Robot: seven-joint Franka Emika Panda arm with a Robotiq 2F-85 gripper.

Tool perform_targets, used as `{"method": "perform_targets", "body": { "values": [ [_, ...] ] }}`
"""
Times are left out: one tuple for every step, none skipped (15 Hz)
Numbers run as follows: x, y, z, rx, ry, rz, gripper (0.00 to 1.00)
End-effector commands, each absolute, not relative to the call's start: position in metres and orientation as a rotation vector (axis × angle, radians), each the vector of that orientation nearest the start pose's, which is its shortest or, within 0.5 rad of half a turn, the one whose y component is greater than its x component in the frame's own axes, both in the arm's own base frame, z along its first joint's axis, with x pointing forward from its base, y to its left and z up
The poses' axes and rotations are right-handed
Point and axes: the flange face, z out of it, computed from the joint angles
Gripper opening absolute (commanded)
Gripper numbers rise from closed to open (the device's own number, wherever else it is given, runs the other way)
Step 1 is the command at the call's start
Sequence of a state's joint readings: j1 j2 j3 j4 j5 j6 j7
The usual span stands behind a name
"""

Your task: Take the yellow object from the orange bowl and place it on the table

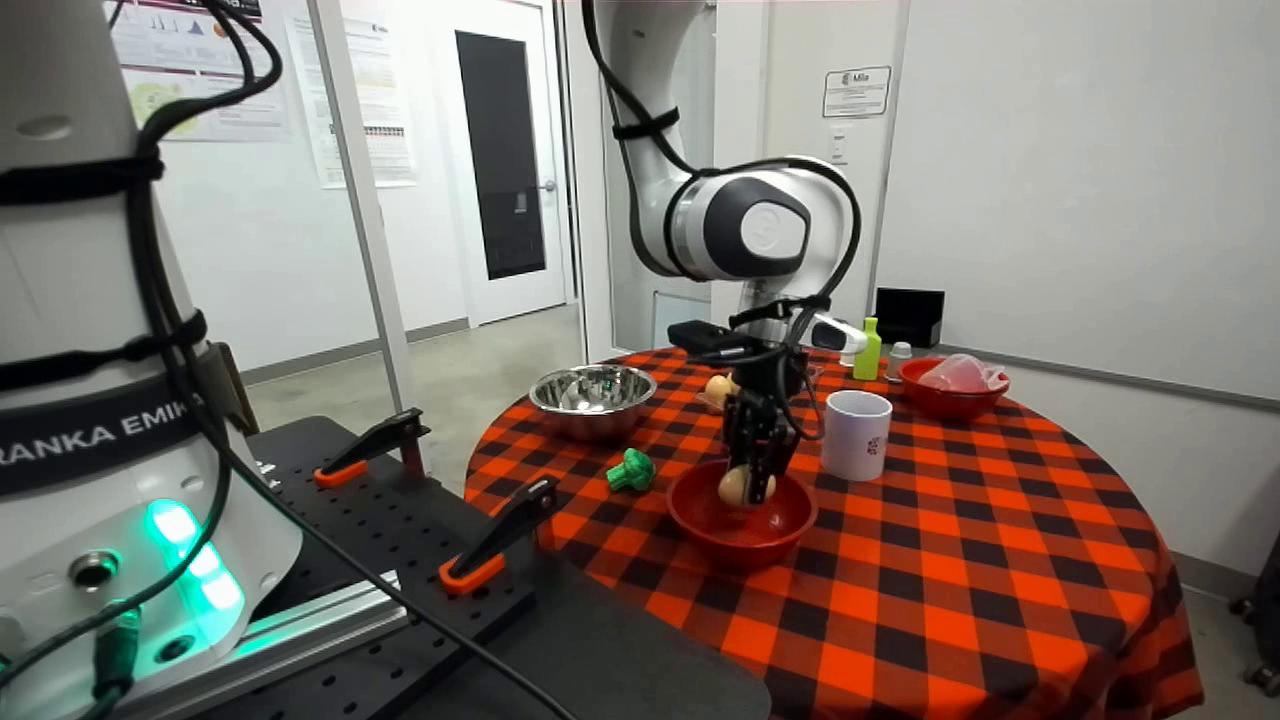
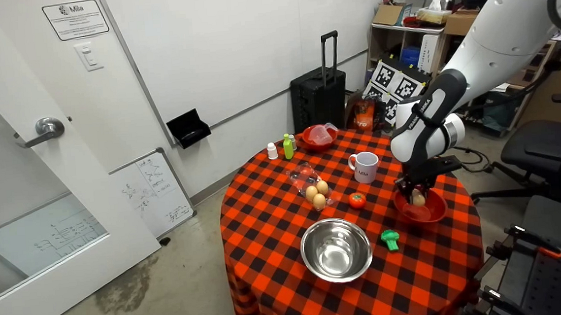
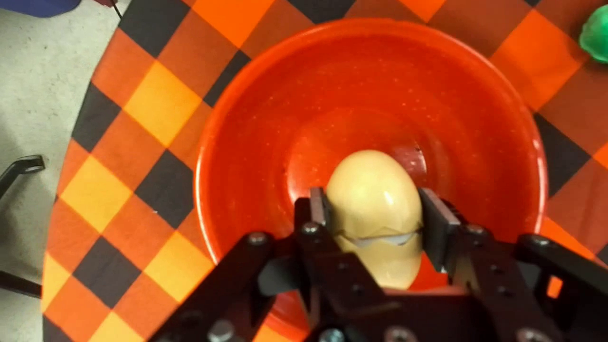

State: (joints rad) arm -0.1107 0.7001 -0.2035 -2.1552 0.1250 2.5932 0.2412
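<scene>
The yellow object is a pale-yellow egg-shaped toy with a zigzag crack line (image 3: 374,190), also in both exterior views (image 1: 736,487) (image 2: 418,199). My gripper (image 3: 377,209) points down into the orange bowl (image 3: 370,71), and its two pads press on the egg's sides. It also shows in both exterior views (image 1: 757,490) (image 2: 413,193). The egg is inside the bowl's rim; whether it touches the bottom I cannot tell. The bowl (image 1: 740,545) (image 2: 415,215) stands on the table with the red-and-black checked cloth (image 1: 980,540) (image 2: 276,237).
A white mug (image 1: 856,435) (image 2: 365,167) stands near the bowl. A green broccoli toy (image 1: 632,470) (image 2: 390,239) and a steel bowl (image 1: 593,402) (image 2: 336,250) lie to one side. A tomato (image 2: 357,200), more eggs (image 2: 319,200) and another red bowl (image 2: 319,145) stand farther off.
</scene>
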Motion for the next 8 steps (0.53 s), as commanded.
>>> {"method": "perform_targets", "body": {
  "values": [
    [0.486, -0.145, 0.112, -3.051, 1.01, 0.328, 0.23],
    [0.49, -0.137, 0.122, -3.062, 1.002, 0.309, 0.23],
    [0.497, -0.129, 0.132, -3.074, 0.988, 0.293, 0.23],
    [0.503, -0.121, 0.141, -3.083, 0.975, 0.281, 0.23],
    [0.511, -0.113, 0.148, -3.087, 0.956, 0.273, 0.23],
    [0.519, -0.105, 0.153, -3.086, 0.942, 0.27, 0.23],
    [0.525, -0.098, 0.157, -3.083, 0.927, 0.272, 0.23],
    [0.531, -0.091, 0.157, -3.08, 0.909, 0.282, 0.23]
  ]
}}
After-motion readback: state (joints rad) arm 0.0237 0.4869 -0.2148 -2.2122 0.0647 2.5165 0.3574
